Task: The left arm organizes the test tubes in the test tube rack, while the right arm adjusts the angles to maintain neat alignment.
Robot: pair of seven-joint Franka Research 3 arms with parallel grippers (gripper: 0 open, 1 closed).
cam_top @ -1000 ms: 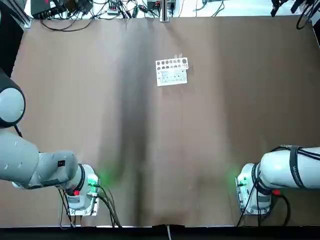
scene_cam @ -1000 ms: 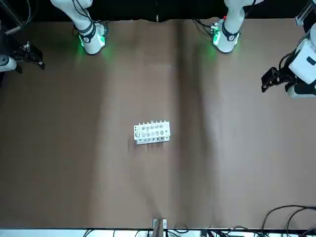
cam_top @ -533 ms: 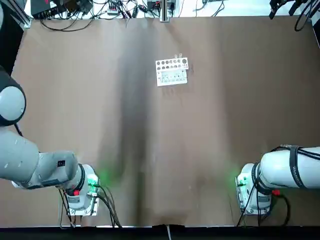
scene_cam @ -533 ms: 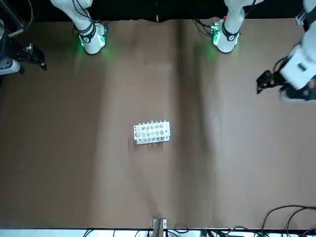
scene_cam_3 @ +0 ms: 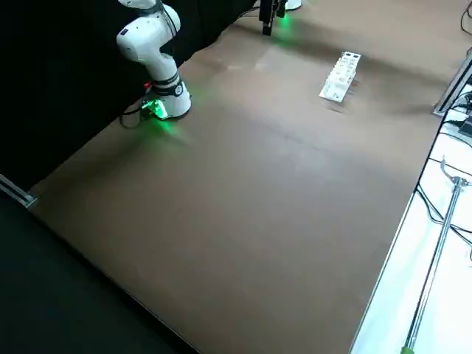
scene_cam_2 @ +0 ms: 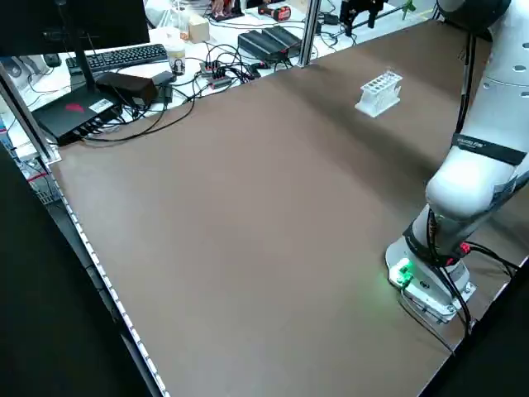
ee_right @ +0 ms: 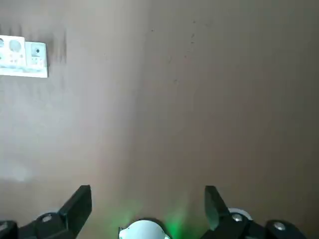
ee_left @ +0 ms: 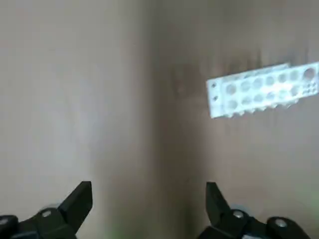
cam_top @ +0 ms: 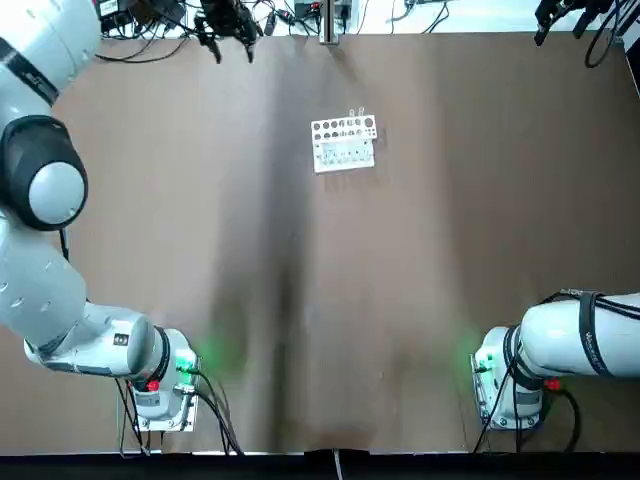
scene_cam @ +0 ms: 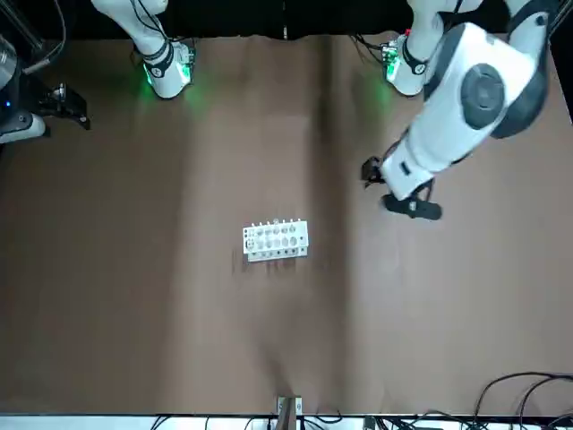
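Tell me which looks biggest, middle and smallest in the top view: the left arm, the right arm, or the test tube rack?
1. The left arm looks biggest, though it rises toward the camera, which enlarges it.
2. The right arm, only partly in view.
3. The test tube rack, smallest.

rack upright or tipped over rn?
Upright. The test tube rack stands on the table with its holed top plate facing up in the top view; the left side view shows it standing on its base.
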